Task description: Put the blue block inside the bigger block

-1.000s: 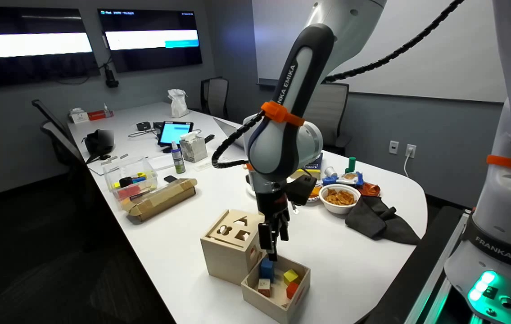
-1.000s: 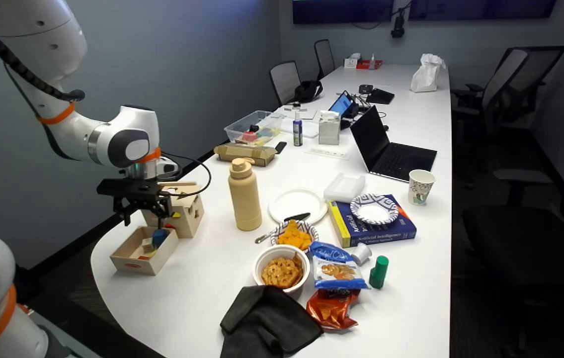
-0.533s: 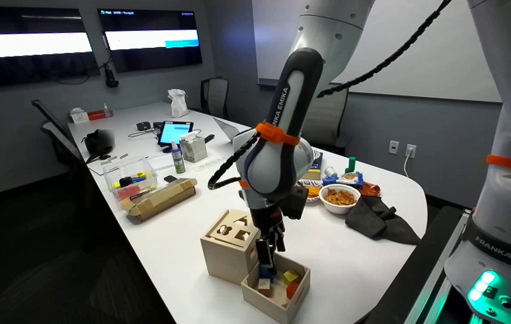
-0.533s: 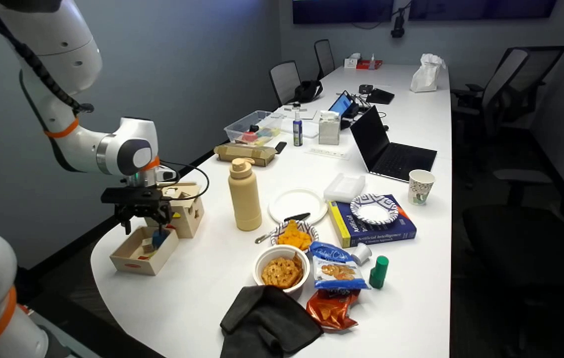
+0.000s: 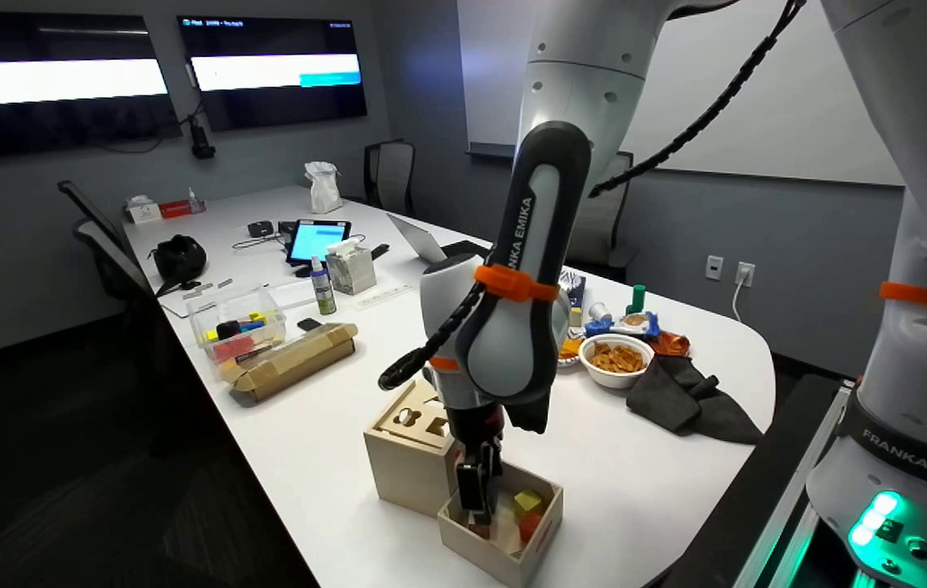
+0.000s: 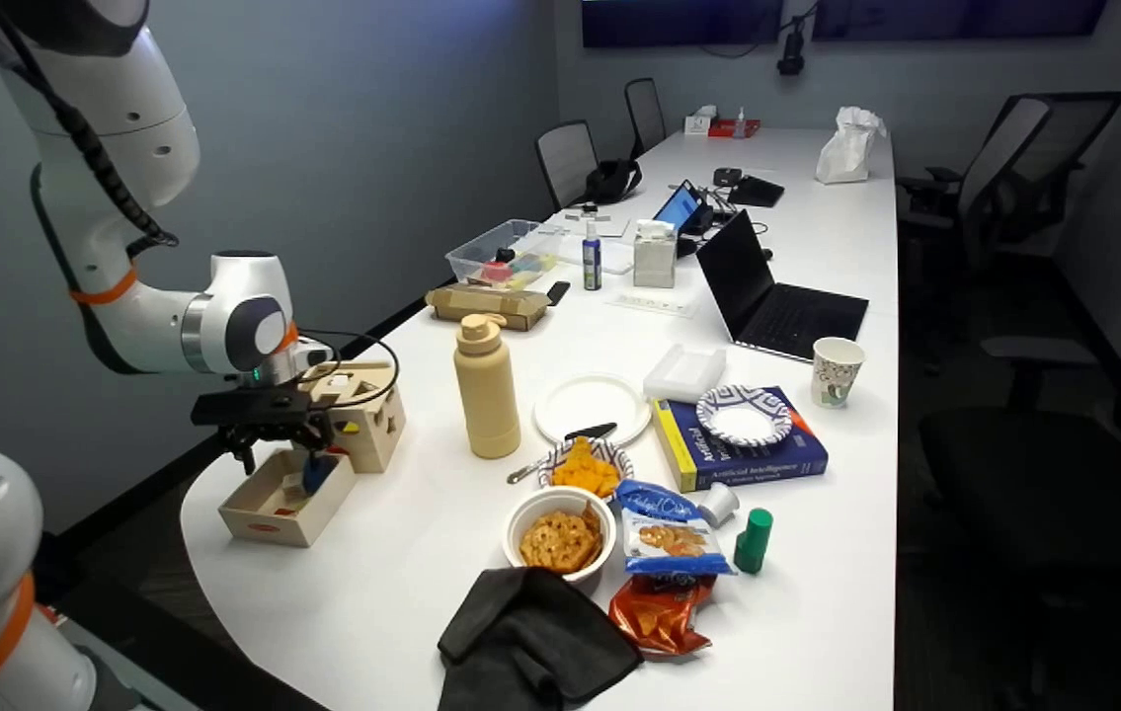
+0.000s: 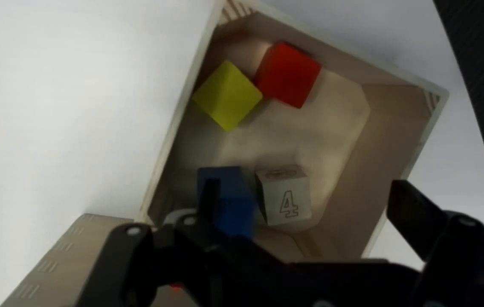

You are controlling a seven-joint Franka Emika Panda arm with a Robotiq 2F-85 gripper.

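The blue block [image 7: 233, 211] lies in the low open wooden tray [image 6: 269, 530], beside a plain wooden cube marked 4 [image 7: 286, 200]. It also shows in an exterior view [image 6: 320, 476]; in an exterior view the gripper [image 5: 477, 494] hides it. My gripper [image 7: 305, 192] is open and empty, low over the tray. In the wrist view one finger overlaps the blue block; the other finger [image 7: 414, 217] is over the opposite tray wall. Whether a finger touches the block cannot be told. The bigger block [image 5: 407, 467], with cut-out holes on top, stands right against the tray.
A yellow block [image 7: 227, 96] and a red block [image 7: 288, 76] lie at the tray's far end. A tan bottle [image 6: 488, 395] stands beyond the bigger block. A bowl of snacks [image 6: 560, 533] and a dark cloth [image 6: 535, 642] lie farther along the table.
My gripper has moved down toward the tray and stayed open. It now covers the blue block in an exterior view. The tray and bigger block have not moved.
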